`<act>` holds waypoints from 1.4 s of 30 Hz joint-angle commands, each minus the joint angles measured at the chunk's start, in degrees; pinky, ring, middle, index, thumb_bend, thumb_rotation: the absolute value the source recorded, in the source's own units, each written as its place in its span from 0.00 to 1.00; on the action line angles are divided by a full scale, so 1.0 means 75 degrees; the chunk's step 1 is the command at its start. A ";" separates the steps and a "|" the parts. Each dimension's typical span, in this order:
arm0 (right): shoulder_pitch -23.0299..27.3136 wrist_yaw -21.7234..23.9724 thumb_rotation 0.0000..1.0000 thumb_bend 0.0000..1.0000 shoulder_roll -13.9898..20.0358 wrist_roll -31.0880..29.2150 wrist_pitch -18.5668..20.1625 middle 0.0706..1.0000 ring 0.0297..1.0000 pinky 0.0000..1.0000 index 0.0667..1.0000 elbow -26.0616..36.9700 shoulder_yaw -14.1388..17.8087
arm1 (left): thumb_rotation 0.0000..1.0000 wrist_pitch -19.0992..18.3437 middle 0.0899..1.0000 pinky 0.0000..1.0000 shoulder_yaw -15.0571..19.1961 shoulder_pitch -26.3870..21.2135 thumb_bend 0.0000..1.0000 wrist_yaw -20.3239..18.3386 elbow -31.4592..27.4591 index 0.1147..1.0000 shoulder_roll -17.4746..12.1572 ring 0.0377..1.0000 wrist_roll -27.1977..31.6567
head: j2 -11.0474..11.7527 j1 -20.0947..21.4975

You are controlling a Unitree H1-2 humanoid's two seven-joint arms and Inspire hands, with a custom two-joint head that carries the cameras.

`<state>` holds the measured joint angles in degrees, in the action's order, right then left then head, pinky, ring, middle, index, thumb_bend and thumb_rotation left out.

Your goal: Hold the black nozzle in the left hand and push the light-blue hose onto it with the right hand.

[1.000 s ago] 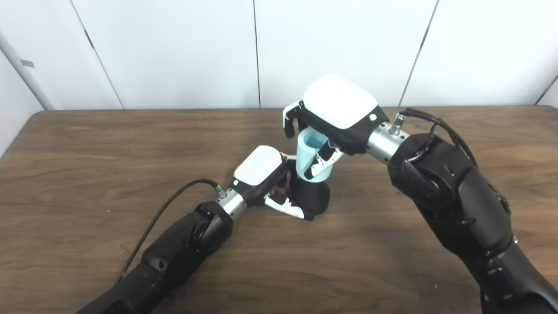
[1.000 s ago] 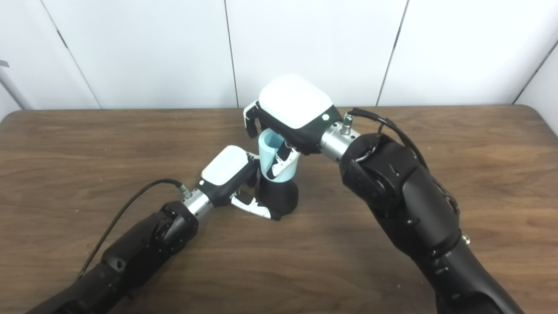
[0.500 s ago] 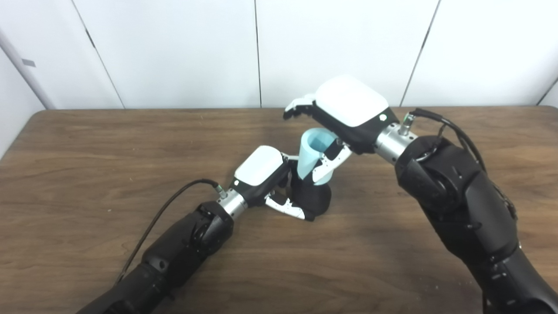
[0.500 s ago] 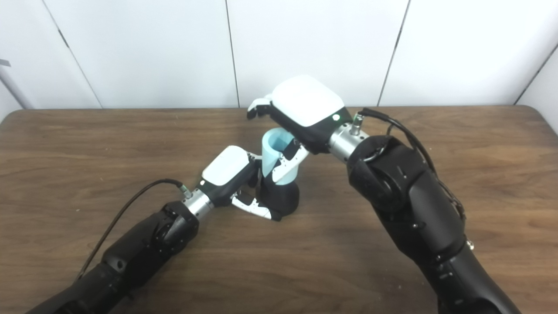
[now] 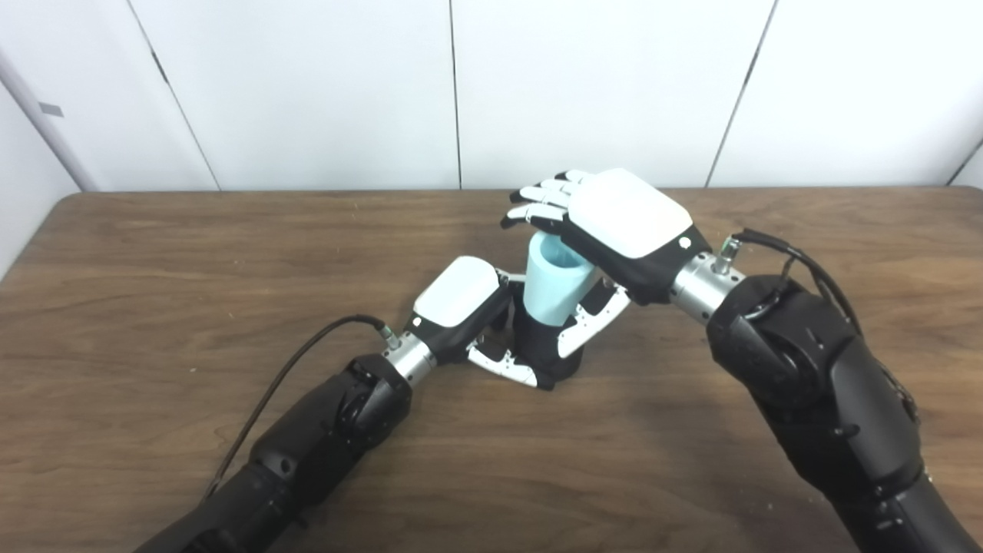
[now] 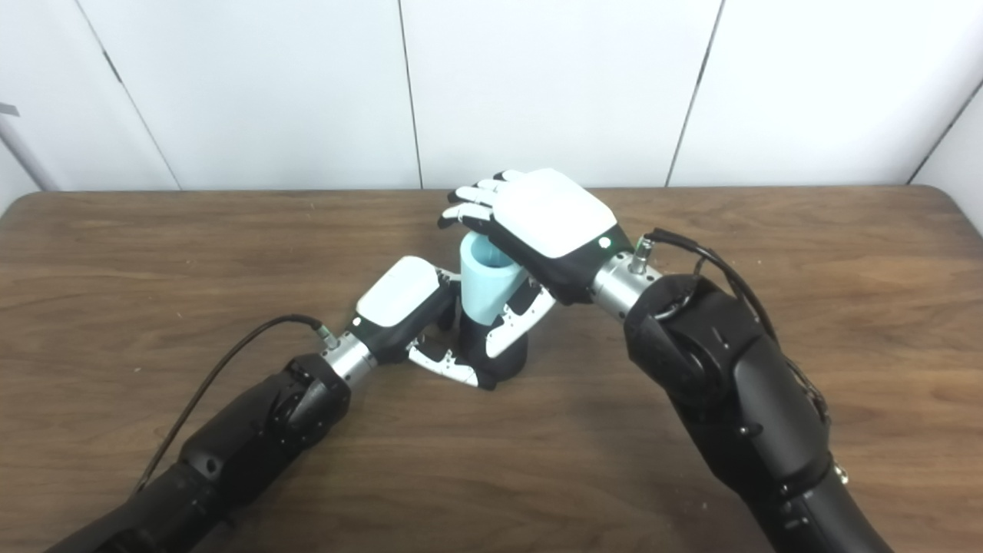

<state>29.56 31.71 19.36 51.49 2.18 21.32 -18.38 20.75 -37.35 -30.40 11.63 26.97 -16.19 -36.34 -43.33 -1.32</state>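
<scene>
Left eye view: the left hand (image 5: pixel 461 307) is wrapped around the black nozzle (image 5: pixel 541 349), which stands on the tabletop (image 5: pixel 153 261). The light-blue hose (image 5: pixel 554 288) sits upright on the nozzle's top. The right hand (image 5: pixel 614 223) is beside the hose mouth, fingers spread, gripping nothing.

Right eye view: the right hand's palm (image 6: pixel 549 219) is to the right of the hose rim (image 6: pixel 491 261). This looks like the seating step; next calls for drawing the opening right hand away from the hose.
</scene>
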 commanded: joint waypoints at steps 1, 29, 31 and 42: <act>0.0221 -0.0280 0.52 0.95 0.0117 -0.0179 -0.0132 0.92 0.92 0.94 0.82 0.0419 0.0315 | 0.41 -0.0199 0.28 0.27 -0.0612 0.1067 0.64 -0.1248 0.0550 0.27 -0.0112 0.30 -0.0383 | -0.0006 -0.0005; -0.0990 -0.1461 0.44 0.87 0.0447 -0.1302 -0.1688 0.94 0.94 0.96 0.85 0.0397 0.1097 | 0.42 -0.0188 0.29 0.27 -0.0630 0.1052 0.64 -0.1293 0.0582 0.28 -0.0116 0.30 -0.0378 | 0.0011 -0.0007; -0.1029 -0.1496 0.44 0.87 0.0424 -0.1294 -0.1715 0.94 0.94 0.96 0.86 0.0371 0.1100 | 0.42 -0.0189 0.29 0.27 -0.0629 0.1049 0.64 -0.1292 0.0579 0.28 -0.0124 0.30 -0.0383 | 0.0010 -0.0008; -0.1152 -0.1400 0.44 0.85 0.0256 -0.1307 -0.1619 0.95 0.95 0.98 0.89 0.0423 0.1024 | 0.42 -0.0138 0.29 0.28 -0.0611 0.1020 0.64 -0.1282 0.0625 0.27 -0.0141 0.30 -0.0359 | 0.0027 -0.0021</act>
<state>19.27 22.76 21.12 42.92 -9.14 22.25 -11.46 20.88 -37.37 -30.37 11.52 26.90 -16.21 -36.26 -43.07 -1.41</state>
